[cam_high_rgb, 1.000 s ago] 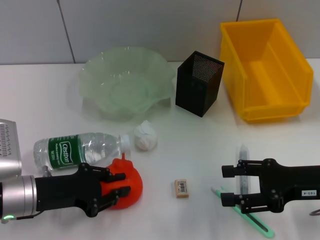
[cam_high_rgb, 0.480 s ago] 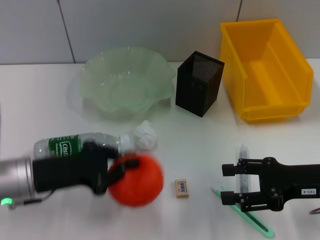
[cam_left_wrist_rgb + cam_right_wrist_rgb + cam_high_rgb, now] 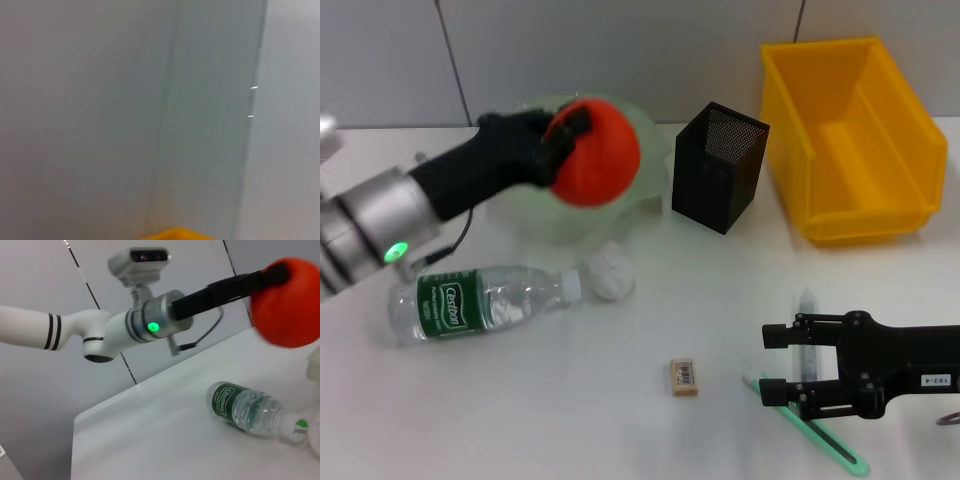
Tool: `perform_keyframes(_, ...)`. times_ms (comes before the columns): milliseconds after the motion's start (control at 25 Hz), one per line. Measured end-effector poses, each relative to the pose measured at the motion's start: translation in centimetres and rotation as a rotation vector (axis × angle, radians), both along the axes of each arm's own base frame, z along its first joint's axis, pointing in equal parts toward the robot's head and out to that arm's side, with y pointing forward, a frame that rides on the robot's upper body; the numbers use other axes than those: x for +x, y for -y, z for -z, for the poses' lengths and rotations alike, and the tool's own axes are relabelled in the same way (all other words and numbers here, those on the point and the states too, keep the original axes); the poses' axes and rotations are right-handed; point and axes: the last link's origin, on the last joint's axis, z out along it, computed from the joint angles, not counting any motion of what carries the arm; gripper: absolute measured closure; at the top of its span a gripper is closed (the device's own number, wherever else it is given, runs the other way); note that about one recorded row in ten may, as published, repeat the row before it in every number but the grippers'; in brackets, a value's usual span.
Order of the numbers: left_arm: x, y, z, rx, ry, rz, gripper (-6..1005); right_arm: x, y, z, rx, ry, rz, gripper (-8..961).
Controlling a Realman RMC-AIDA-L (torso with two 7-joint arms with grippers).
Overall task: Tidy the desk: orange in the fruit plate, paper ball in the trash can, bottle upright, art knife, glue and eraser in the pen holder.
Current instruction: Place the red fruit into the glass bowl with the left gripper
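1. Since a second earlier, the left gripper (image 3: 565, 150) had lifted the orange (image 3: 595, 152) from the desk beside the bottle and carried it up and back, so that it now hung over the fruit plate (image 3: 645, 135); the right gripper (image 3: 792, 368) had not shifted at all.
2. Its dark fingers were clamped on the orange, one showing across the top of the fruit and the rest behind it; in the right wrist view the orange (image 3: 287, 302) sat at the end of the same black fingers, clear of the desk.
3. The orange was therefore in the air above the near part of the plate, not yet resting in it; this was the first step of the task, the carry nearly done.
4. The next move, as I judged it, called for a short lowering into the hollow of the plate before letting go, since a round fruit dropped from height could roll over the wavy rim.
5. Below the arm, the bottle (image 3: 480, 300) lay on its side with its cap just beside the paper ball (image 3: 610, 275).
6. Farther out, the eraser (image 3: 684, 377) lay alone near the front edge; the pen holder (image 3: 718, 165) stood between the plate and the yellow bin (image 3: 850, 135).
7. The right gripper hovered with its fingers apart around the glue stick (image 3: 807, 335), the green knife (image 3: 820, 440) lying just under it.
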Motion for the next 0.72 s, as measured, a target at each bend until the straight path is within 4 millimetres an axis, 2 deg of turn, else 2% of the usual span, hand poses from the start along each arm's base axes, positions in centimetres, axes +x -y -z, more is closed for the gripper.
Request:
perform_keyframes(200,0.7,-3.6,0.9,0.106,-0.024,-0.142,914,-0.2,0.0,0.2,-0.001,-0.005,-0.005,191)
perform_keyframes(360,0.7,-5.2,1.6,0.169,-0.093,-0.209,898,-0.2,0.1,0.3,-0.003,-0.007,-0.004,192)
perform_keyframes(720,0.4,-5.7,1.8,0.195,-0.097,-0.259,861,-0.2,0.1,0.3,-0.003,-0.006,-0.003,195)
